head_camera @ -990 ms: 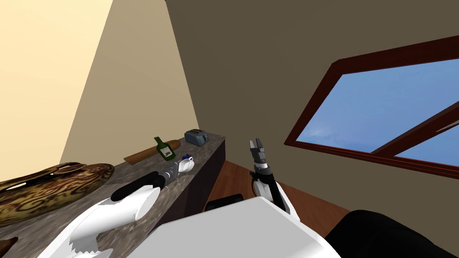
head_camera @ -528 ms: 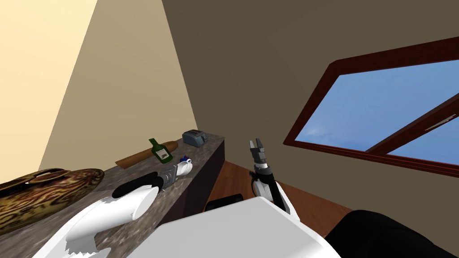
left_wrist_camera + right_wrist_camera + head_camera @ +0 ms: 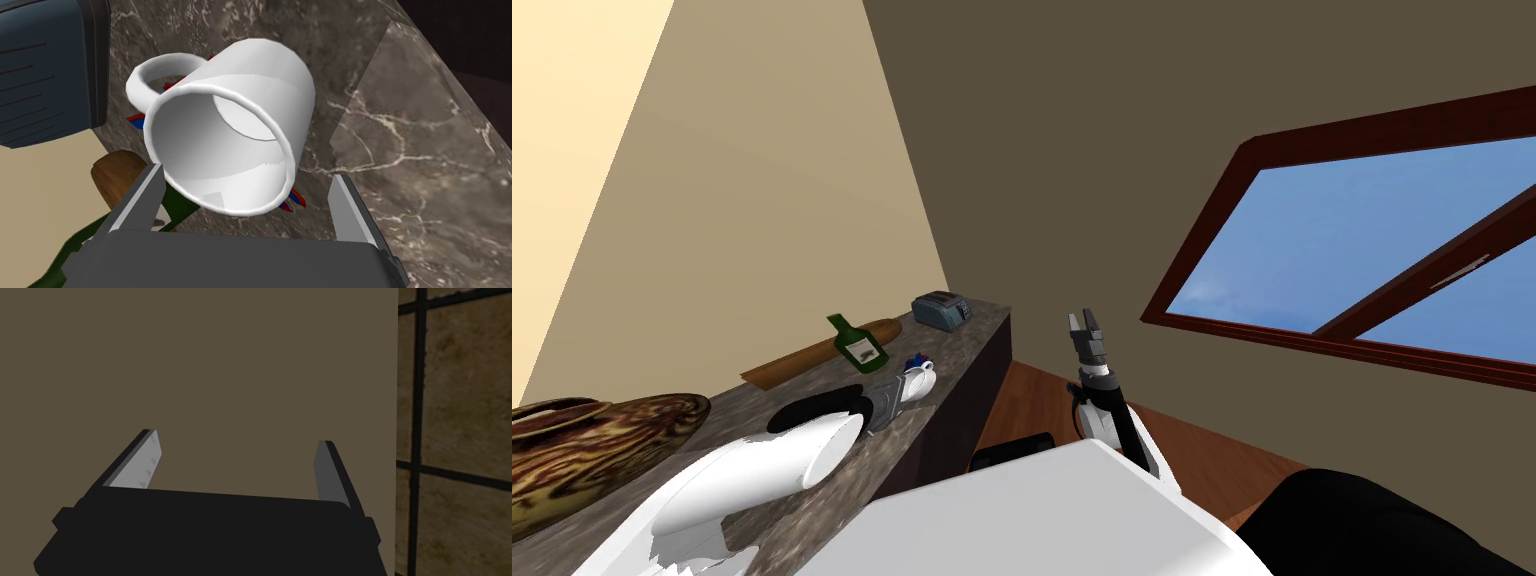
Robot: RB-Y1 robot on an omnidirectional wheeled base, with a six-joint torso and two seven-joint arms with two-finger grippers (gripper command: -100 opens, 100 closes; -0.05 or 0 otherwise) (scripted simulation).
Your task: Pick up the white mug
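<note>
- Left gripper [image 3: 247, 172]: jaws spread wide, holding nothing. Its two light grey fingers [image 3: 145, 195] stand on either side of the mug's rim. In the head view this gripper [image 3: 892, 400] reaches out over the counter.
- White mug [image 3: 230, 125]: standing upright, its open mouth turned toward the gripper body. The near part of the rim sits between the jaws. The rim is touching or nearly touching one finger and stands clear of the other. The base points away from the jaws. The handle loop sticks out beyond the jaw on the toaster's side. The head view shows the mug [image 3: 920, 380] just past the fingertips.
- Counter [image 3: 425, 150]: brown marbled stone, lying beyond and below the jaws; its edge runs off past the outer finger.
- Red and blue object [image 3: 295, 200]: small, partly hidden under the mug, showing just inside the outer finger.
- Toaster [image 3: 45, 70]: blue-grey, beyond the mug's handle, well ahead of the jaws.
- Green bottle [image 3: 857, 345]: on the counter beside the gripper, leaning against a long brown object [image 3: 812, 355].
- Right gripper [image 3: 237, 438]: jaws apart and empty. In the head view it is raised [image 3: 1084, 322], well apart from the counter.
</note>
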